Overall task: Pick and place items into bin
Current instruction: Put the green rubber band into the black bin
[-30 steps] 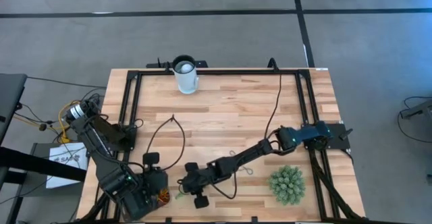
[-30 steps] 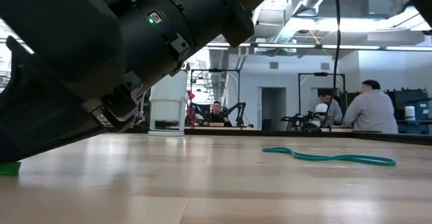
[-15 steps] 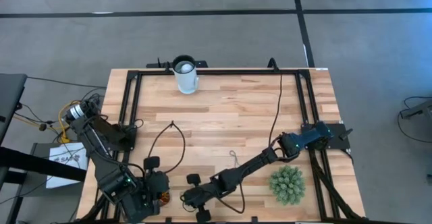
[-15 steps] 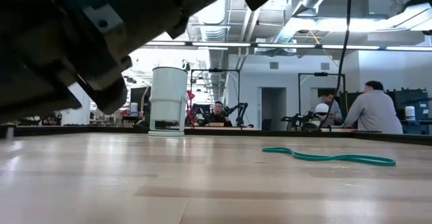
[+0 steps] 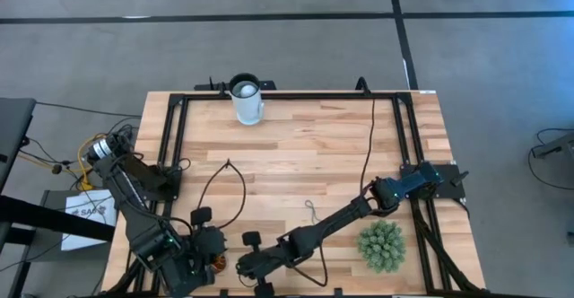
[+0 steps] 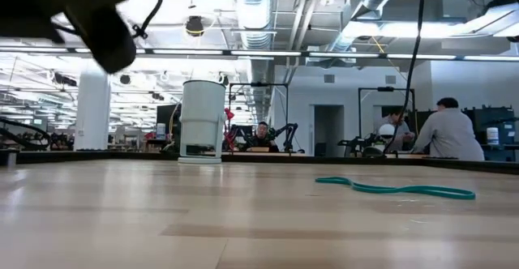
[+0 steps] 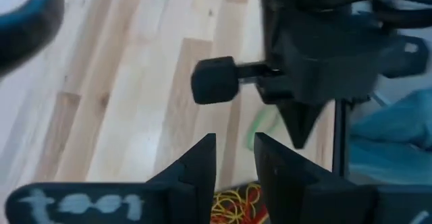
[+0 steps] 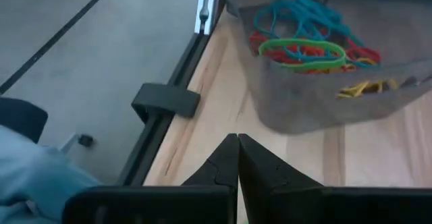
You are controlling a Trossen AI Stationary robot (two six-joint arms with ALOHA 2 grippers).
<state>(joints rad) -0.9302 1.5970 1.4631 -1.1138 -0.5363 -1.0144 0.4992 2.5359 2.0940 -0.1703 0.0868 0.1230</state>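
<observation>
Several bands (image 8: 305,38) lie in the bin (image 8: 317,102), plain only from the right wrist. Right gripper (image 8: 237,158) is clenched, empty, beside it; left gripper (image 7: 235,158) seems released. One green band (image 6: 395,189) rests mid-bench (image 6: 243,220).

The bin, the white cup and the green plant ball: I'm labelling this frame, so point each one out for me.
bin (image 8: 317,106), right wrist view: on its front wall.
white cup (image 5: 247,106), high view: on its side, below the rim.
green plant ball (image 5: 382,245), high view: at its middle.
</observation>
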